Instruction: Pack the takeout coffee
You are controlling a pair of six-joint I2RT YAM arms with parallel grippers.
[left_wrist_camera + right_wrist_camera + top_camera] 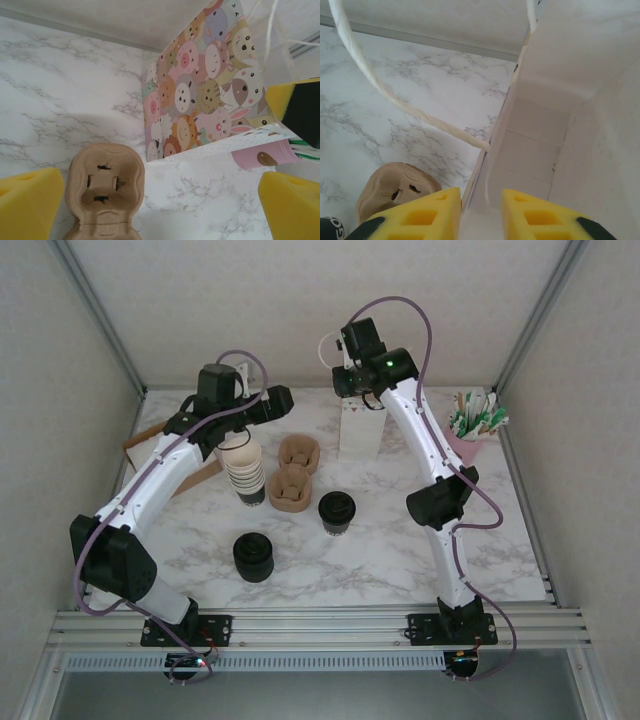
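The takeout coffee (337,512), a small dark cup with a black lid, stands alone mid-table in the top view. My left gripper (278,403) hovers behind the cup stack, far from the coffee. Its yellow fingers (30,202) are spread wide with nothing between them, so the left gripper (160,195) is open over a cardboard carrier (103,192). My right gripper (356,388) is at the top of the white paper bag (362,430). In the right wrist view, that gripper (481,202) straddles the bag's near wall (500,150), its jaws a little apart.
A stack of lidless cups (244,472) stands under the left arm. One cardboard carrier lies beside it, and a black stack of lids (254,557) sits nearer the front. A pink cup of sticks (473,430) is at the right wall. The bag's handle (395,100) loops left.
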